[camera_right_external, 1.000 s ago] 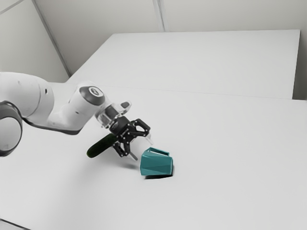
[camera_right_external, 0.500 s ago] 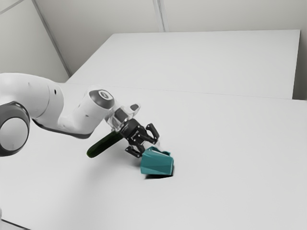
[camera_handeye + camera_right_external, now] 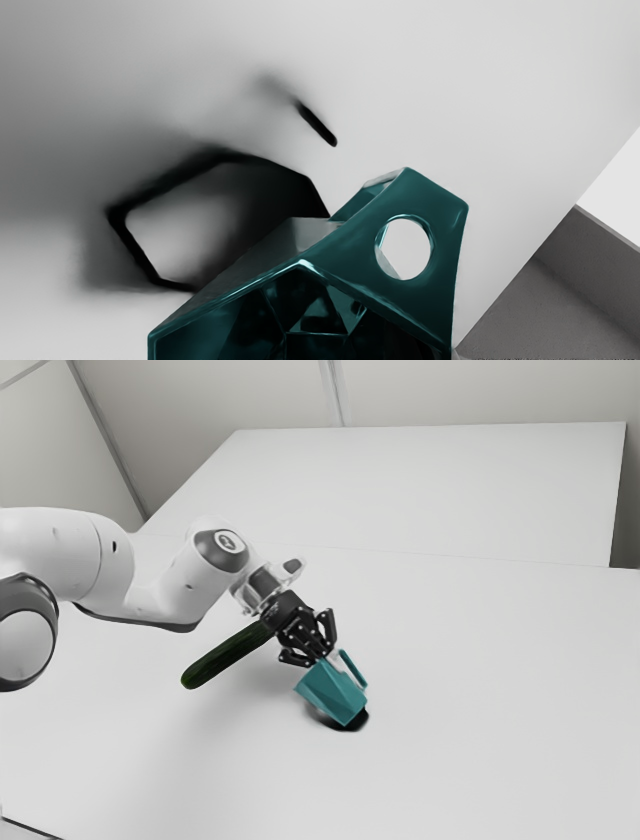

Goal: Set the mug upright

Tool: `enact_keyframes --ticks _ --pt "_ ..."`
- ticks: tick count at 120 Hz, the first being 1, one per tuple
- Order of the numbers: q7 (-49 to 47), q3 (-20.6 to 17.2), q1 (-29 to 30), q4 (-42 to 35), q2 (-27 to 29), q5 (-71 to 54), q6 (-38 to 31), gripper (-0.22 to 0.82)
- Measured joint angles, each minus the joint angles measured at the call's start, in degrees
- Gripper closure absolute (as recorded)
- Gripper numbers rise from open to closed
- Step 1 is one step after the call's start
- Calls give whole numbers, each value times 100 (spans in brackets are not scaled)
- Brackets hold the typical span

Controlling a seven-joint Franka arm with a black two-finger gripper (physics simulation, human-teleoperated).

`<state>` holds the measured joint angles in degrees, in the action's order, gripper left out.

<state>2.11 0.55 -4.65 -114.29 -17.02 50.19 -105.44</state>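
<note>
**Just below the claw (image 3: 322, 657), a teal mug (image 3: 334, 693) leans**

To the exterior view's left of the claw lies a green cucumber (image 3: 225, 660). How far open the claw is, or whether it grips the mug, I cannot tell. Below it, the mug tilts above its dark shadow (image 3: 350, 725), handle (image 3: 353, 668) toward the exterior view's right. The wrist view adds the mug's hollow inside and the handle's round hole.

Pale walls (image 3: 480, 392) around white table (image 3: 480, 660).
</note>
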Motion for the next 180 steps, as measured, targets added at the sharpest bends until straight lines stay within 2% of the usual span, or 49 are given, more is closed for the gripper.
enact_keyframes --ticks 26,56,90,124,164,180 --pt "-171 -9 -179 -8 191 -479 -196 78" --pt "-386 -328 -324 96 696 -2630 -829 78" --pt "-570 -440 -377 108 837 -4715 -1500 78" --pt "-686 -485 -388 73 643 -5266 -1853 78" --pt "-786 -494 -388 71 329 -5321 -2107 78" --pt "-803 -646 -447 71 364 -5307 -2120 49"
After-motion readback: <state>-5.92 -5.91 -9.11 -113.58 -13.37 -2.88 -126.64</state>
